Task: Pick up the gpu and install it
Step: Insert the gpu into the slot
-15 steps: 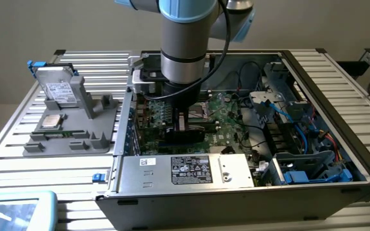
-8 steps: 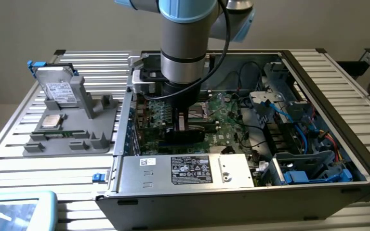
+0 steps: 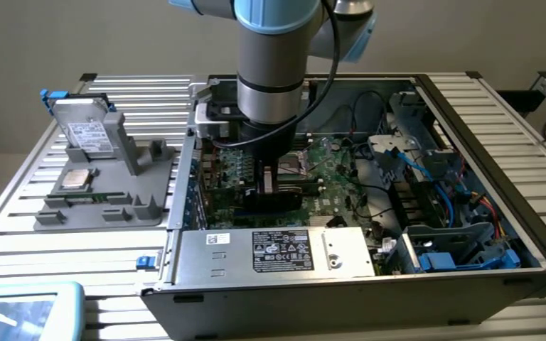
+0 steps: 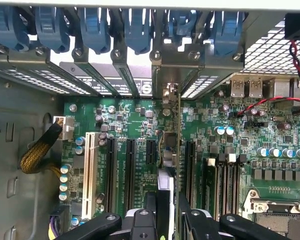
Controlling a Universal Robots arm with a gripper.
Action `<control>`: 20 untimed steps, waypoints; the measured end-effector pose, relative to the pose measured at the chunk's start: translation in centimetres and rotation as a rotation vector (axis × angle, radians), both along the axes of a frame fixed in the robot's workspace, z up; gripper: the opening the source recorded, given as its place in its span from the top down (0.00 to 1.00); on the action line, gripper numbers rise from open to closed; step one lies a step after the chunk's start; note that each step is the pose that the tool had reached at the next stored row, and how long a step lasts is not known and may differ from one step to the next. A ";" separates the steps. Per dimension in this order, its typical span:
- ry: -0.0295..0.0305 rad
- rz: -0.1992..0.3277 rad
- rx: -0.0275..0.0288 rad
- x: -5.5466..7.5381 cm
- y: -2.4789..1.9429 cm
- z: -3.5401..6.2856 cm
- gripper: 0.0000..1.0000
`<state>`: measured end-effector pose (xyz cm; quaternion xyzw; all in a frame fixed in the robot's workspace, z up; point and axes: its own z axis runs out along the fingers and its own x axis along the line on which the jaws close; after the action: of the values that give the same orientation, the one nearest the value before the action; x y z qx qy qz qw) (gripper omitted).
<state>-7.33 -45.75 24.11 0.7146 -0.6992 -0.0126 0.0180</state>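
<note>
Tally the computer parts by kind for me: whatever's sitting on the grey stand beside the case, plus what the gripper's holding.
Hard drive: 1
Processor chip: 1
Memory stick: 1
Graphics card, held in the gripper: 1
Total: 4

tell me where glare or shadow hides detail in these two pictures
Exterior view: bright light washes out the slatted table at the exterior view's left, and the arm blocks the board beneath it. Wrist view: backlight through the case's rear vents blows out to white, the motherboard is evenly lit, and the tool gripping the gpu edge-on looks soft up close.
</note>
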 end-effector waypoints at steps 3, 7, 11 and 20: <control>0.0005 0.000 0.0002 0.0 0.00 -0.01 0.73; 0.0006 0.000 0.0002 0.0 0.00 0.05 0.64; -0.0007 0.000 0.0004 0.0 0.00 0.85 0.46; -0.0037 0.000 0.0001 -0.2 0.00 3.77 0.40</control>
<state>-7.49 -45.75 27.87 0.7146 -0.6992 -0.0113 0.0167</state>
